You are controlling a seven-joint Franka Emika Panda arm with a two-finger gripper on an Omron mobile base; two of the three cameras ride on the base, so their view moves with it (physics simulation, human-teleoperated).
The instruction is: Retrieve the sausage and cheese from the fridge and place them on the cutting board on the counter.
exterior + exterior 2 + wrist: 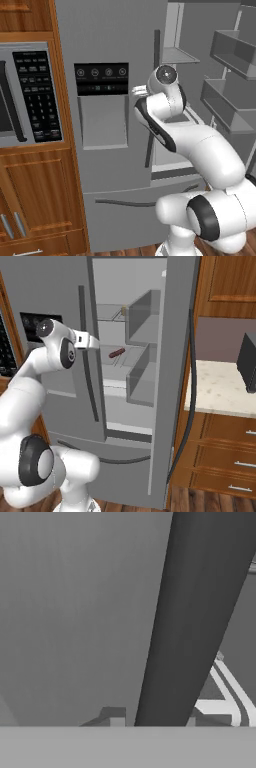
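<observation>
The sausage [117, 352] lies on a middle shelf inside the open fridge [60, 296], with the cheese [123, 309] one shelf higher; both sit well beyond the gripper [96, 344], which is right at the left door's dark handle [192, 619]. Whether its jaws are apart cannot be told.

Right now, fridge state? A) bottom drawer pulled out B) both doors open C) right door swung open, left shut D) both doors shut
C: the fridge has its right door swung wide, baring shelves with the sausage on one, while the left door with the dispenser panel stays closed.
</observation>
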